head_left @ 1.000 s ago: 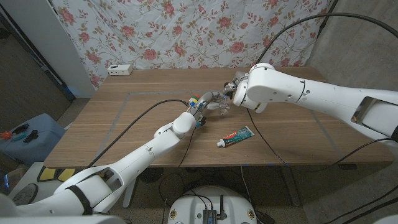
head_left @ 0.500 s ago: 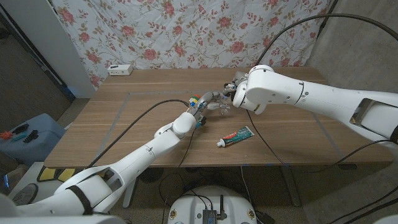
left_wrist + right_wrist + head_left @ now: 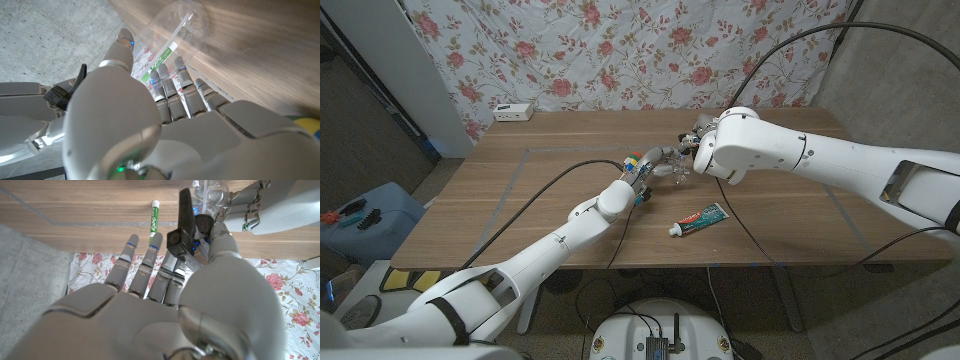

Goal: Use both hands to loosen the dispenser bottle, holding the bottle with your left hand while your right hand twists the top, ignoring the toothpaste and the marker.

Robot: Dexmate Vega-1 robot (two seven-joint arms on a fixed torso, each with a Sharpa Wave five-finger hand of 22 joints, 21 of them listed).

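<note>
The clear dispenser bottle point(image 3: 679, 174) stands near the table's middle, above the toothpaste. My left hand point(image 3: 655, 159) wraps its fingers point(image 3: 172, 87) around the clear body point(image 3: 167, 35) from the left. From the right, my right hand point(image 3: 693, 140) comes over the bottle's top; its thumb point(image 3: 221, 237) and fingers pinch the black pump head point(image 3: 185, 222). The bottle body point(image 3: 212, 192) shows just past it, with my left hand's fingers point(image 3: 260, 205) beside it. The green-and-white marker point(image 3: 154, 216) lies on the wood beyond the bottle.
A red-and-green toothpaste tube point(image 3: 700, 217) lies toward the front edge, right of my left forearm. A white power strip point(image 3: 510, 112) sits at the far left corner. A black cable point(image 3: 555, 185) trails over the table's left half. A blue bin point(image 3: 365, 215) stands on the floor at left.
My right hand has closed slightly at the bottle's top; both hands keep their hold and the bottle stays in place.
</note>
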